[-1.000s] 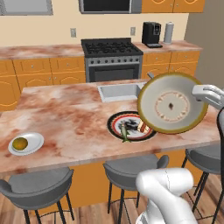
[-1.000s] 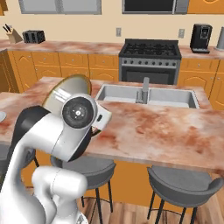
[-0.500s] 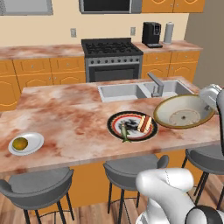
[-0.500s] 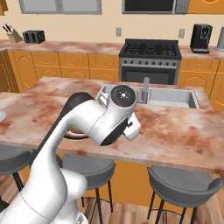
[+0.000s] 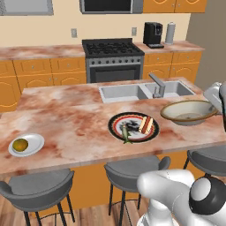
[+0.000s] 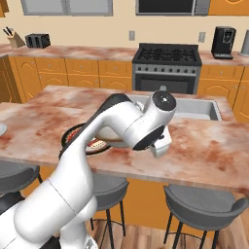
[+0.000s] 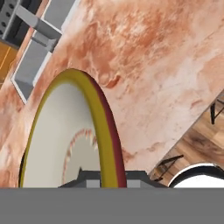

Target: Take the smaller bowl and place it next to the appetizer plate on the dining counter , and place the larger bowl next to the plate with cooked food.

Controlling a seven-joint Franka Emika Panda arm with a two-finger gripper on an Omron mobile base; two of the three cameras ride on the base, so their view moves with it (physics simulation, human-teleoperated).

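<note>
You had the fingers pinching the larger bowl (image 5: 189, 113) by its rim at mid-right, just beside the food plate (image 5: 133, 127); the sink (image 5: 143, 92) lay behind, the counter edge (image 5: 110, 161) below.

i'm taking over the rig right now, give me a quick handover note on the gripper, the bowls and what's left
Gripper: shut on the larger bowl, pinching its rim.
Larger bowl: level, low over the dining counter, just right of the plate with cooked food; whether it touches the top is unclear.
Appetizer plate: far left on the counter, no bowl beside it.
Done: larger bowl brought to its plate.
Left: set down and release; then fetch and place the smaller bowl.
</note>
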